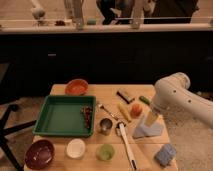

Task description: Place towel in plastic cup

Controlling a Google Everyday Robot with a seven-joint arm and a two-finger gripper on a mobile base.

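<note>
One gripper (151, 119), fingers spread, over towel (143, 134) near table (110, 97) edge, plastic cup (105, 152) well apart

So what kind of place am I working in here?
Probably an indoor lab or office test area: a light wooden table of laid-out props, a long dark counter behind, a black office chair at the picture's left edge. The tool hangs over the pale blue-grey folded towel.
</note>
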